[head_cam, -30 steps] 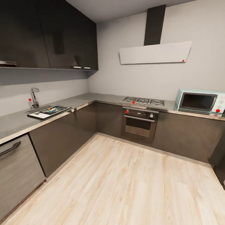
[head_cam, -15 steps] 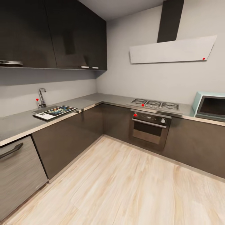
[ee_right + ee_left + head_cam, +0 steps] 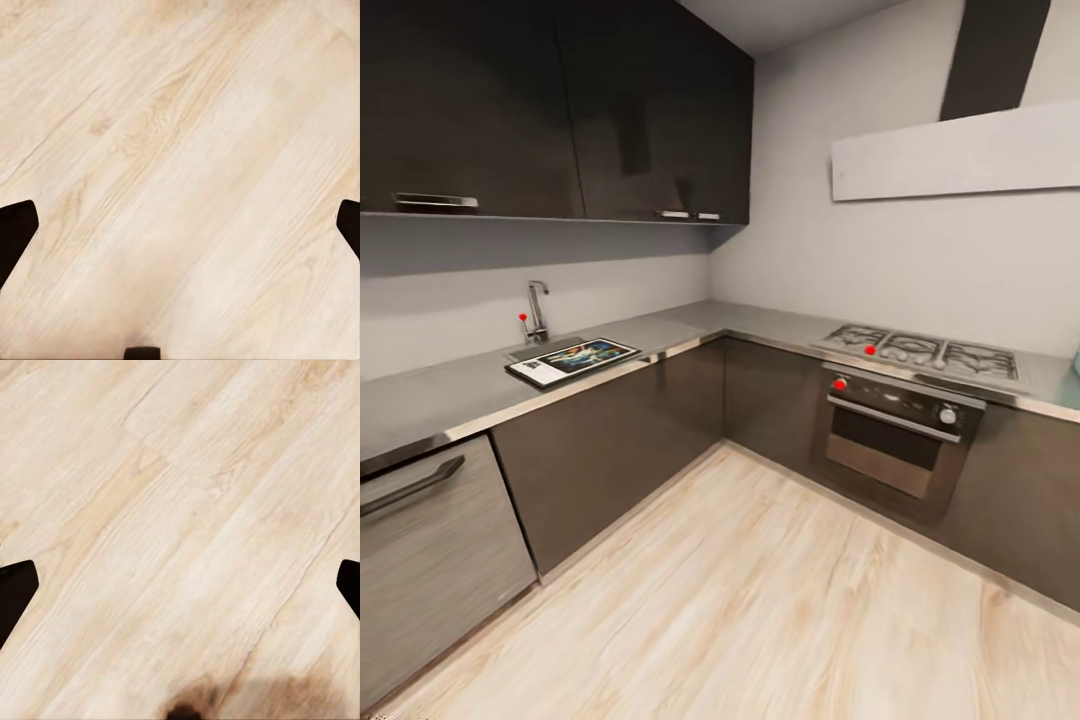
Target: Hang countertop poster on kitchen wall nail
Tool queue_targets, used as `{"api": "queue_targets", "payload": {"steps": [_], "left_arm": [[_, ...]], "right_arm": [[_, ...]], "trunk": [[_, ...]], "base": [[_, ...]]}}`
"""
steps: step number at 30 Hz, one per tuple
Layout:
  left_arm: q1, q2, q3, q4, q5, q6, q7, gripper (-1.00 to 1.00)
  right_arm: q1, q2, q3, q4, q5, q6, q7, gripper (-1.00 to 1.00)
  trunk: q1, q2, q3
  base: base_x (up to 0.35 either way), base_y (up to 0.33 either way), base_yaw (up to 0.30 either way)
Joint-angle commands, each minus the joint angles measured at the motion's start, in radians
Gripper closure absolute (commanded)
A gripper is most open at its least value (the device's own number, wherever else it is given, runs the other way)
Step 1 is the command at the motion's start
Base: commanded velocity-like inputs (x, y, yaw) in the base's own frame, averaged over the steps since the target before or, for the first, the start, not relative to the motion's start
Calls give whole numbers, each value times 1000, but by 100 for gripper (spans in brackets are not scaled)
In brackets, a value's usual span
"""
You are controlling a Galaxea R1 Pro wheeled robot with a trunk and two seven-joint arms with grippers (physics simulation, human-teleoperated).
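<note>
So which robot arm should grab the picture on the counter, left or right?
Probably the left. The poster lies flat on the kitchen countertop by the tap, on the head view's left side. Both the left gripper and the right gripper are open over the floor, holding nothing.

No legible text, even on the poster [image 3: 572, 361].

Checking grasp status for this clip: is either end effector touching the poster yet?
Apart. In the head view the poster lies flat on the kitchen countertop beside the tap; both wrist views show open fingers over bare wooden floor.
</note>
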Motion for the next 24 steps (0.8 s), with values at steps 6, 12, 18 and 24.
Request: {"api": "queue_targets", "payload": {"steps": [6,12,18,24], "left_arm": [[0,-1,1,3,0,-3,0,-100],[0,-1,1,3,0,-4,0,-100],[0,-1,1,3,0,-4,0,-100],[0,-1,1,3,0,-4,0,-100]], "right_arm": [[-1,0,1,1,2,-3,0,-100],[-1,0,1,1,2,-3,0,-100],[-1,0,1,1,2,-4,0,-100],[-1,0,1,1,3,-4,0,-100]], "trunk": [[1,0,-1],[1,0,-1],[1,0,-1],[1,0,-1]], "base": [[307,-148,293],[307,-148,293],[307,-148,293],[307,-148,293]]}}
